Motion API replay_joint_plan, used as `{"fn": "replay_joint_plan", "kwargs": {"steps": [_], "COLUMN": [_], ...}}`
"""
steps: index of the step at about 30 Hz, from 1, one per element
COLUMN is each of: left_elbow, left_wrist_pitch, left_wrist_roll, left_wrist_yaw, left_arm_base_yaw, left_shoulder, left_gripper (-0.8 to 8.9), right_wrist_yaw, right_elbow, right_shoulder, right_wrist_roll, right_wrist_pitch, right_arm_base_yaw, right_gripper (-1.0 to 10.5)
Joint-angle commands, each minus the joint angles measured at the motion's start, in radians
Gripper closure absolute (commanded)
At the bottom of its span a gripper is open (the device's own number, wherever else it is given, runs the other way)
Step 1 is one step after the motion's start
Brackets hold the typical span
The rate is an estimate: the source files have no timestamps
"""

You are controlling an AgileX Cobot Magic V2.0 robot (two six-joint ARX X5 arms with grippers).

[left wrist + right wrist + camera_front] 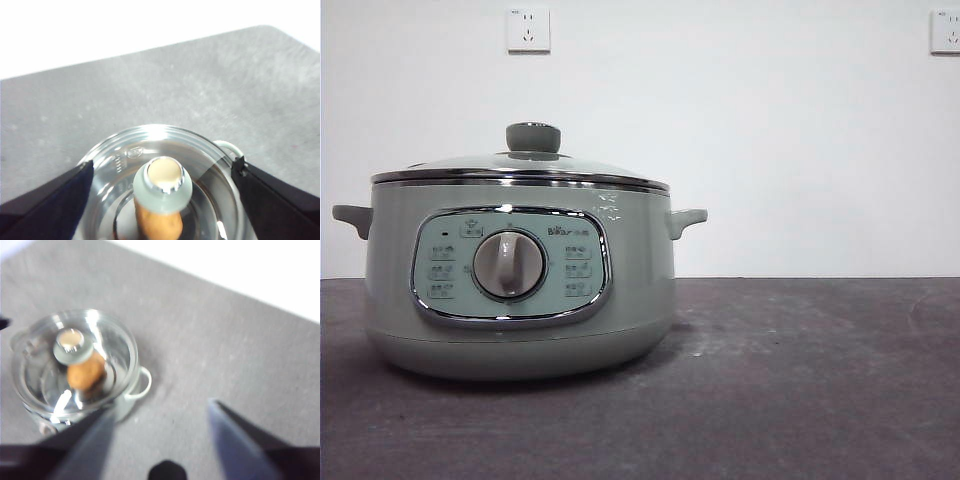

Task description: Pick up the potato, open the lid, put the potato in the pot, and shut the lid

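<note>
The sage-green pot (520,300) stands on the dark table at the left of the front view. The glass lid (520,170) sits closed on it, green knob (533,137) on top. The orange-brown potato (157,225) lies inside the pot, seen through the glass in both wrist views (86,372). My left gripper (162,200) is open, above the lid, its jaws wide on either side of the knob (162,185) and not touching it. My right gripper (160,440) is open and empty, high above the table beside the pot (75,365). No gripper shows in the front view.
The dark grey table (800,380) stretches to the right of the pot. A white wall with two sockets (528,30) stands behind. The pot's side handles (686,220) stick out on both sides.
</note>
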Motion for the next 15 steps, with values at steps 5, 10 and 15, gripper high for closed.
{"fn": "replay_joint_plan", "kwargs": {"steps": [5, 10, 15], "left_elbow": [-0.007, -0.029, -0.142], "left_wrist_pitch": [-0.100, -0.117, -0.091], "left_wrist_roll": [0.022, 0.043, 0.046], "left_wrist_yaw": [-0.005, -0.029, -0.037], "left_arm_base_yaw": [0.000, 0.000, 0.000], "left_shoulder": [-0.196, -0.279, -0.385], "left_gripper": [8.22, 8.22, 8.22], "right_wrist_yaw": [0.004, 0.003, 0.002], "right_elbow": [-0.346, -0.635, -0.922], "right_shoulder": [-0.279, -0.453, -0.582], "right_wrist_roll": [0.000, -0.010, -0.010], "right_wrist_pitch": [0.274, 0.499, 0.702], "right_arm_base_yaw": [0.001, 0.002, 0.002], "right_gripper": [9.6, 9.6, 9.6]}}
